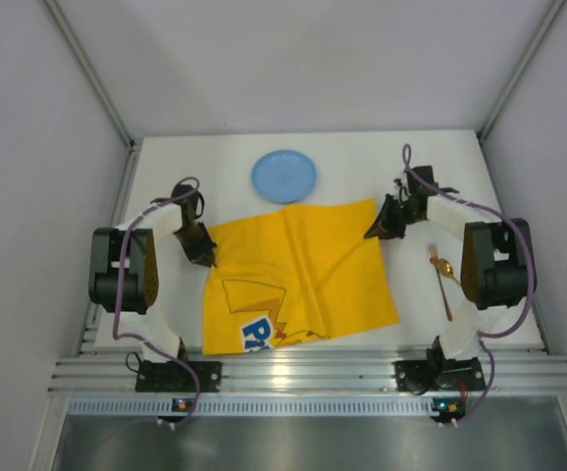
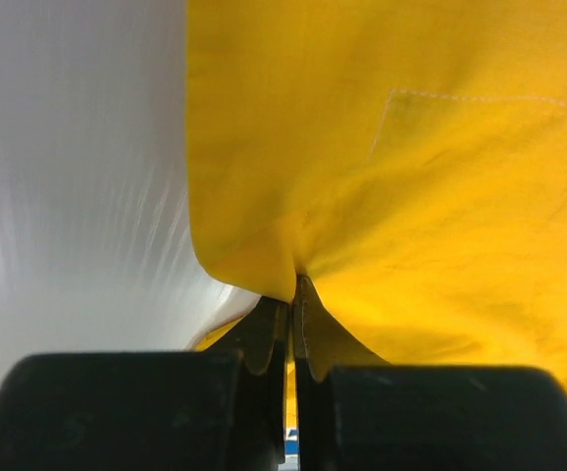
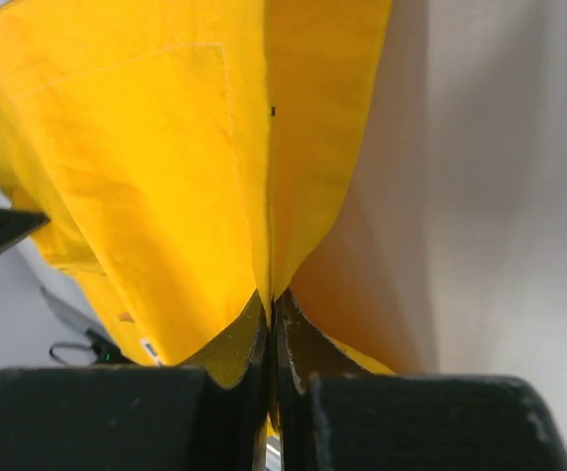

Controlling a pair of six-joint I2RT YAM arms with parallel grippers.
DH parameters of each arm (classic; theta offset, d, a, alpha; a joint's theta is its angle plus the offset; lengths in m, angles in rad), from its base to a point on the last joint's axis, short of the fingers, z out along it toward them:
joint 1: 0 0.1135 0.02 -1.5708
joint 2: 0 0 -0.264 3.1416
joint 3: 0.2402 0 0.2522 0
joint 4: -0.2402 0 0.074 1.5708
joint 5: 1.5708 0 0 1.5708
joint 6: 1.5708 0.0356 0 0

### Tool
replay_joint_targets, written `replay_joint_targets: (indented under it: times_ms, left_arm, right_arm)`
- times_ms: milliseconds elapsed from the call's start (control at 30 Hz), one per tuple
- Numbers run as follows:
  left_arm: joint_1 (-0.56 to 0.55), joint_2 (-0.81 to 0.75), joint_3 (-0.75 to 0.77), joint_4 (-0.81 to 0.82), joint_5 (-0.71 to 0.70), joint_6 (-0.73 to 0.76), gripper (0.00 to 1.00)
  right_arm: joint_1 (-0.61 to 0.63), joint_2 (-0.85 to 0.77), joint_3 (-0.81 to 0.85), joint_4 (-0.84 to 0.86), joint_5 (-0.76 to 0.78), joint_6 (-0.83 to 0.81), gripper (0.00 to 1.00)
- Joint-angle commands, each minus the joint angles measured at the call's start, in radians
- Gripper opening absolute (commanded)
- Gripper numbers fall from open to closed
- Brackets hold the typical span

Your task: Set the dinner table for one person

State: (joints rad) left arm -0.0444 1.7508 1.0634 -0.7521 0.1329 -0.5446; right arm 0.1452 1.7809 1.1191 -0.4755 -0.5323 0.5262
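White worktop (image 1: 362, 162) lies beneath both hands, yellow cloth (image 1: 303, 275) spread across its middle. Toward its left side, left hand (image 1: 206, 257) pinches the cloth's far-left corner tight; right hand (image 1: 374, 232) clamps the far-right corner.

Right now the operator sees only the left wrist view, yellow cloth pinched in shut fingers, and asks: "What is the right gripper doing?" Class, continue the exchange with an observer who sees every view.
Observer: The right gripper is shut on the far right corner of the cloth.
Operator: Is anything else laid out yet?
Observer: A blue plate lies beyond the cloth's far edge, not on it.
Operator: Any cutlery?
Observer: Yes, gold-coloured cutlery lies on the table to the right of the cloth, apart from it. It is two pieces, a fork and a spoon.
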Motion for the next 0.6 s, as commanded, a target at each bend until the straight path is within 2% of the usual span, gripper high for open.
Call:
replay_joint_targets:
  times_ms: [0, 133, 367, 500, 567]
  left_arm:
    - [-0.011, 0.055, 0.110, 0.074, -0.026, 0.025, 0.00]
    - [-0.035, 0.102, 0.155, 0.073, -0.036, 0.017, 0.00]
    - [-0.060, 0.154, 0.219, 0.037, -0.059, 0.057, 0.00]
    - [-0.080, 0.136, 0.234, 0.013, -0.107, 0.074, 0.00]
    - [-0.083, 0.122, 0.236, -0.001, -0.119, 0.068, 0.00]
  right_arm:
    - [-0.071, -0.048, 0.068, -0.152, 0.104, -0.081, 0.00]
    - [-0.078, -0.008, 0.107, -0.175, 0.094, -0.088, 0.00]
    - [-0.076, -0.023, 0.076, -0.210, 0.120, -0.064, 0.00]
    - [-0.079, -0.043, 0.108, -0.322, 0.305, -0.089, 0.00]
    - [-0.088, -0.060, 0.117, -0.334, 0.331, -0.106, 0.00]
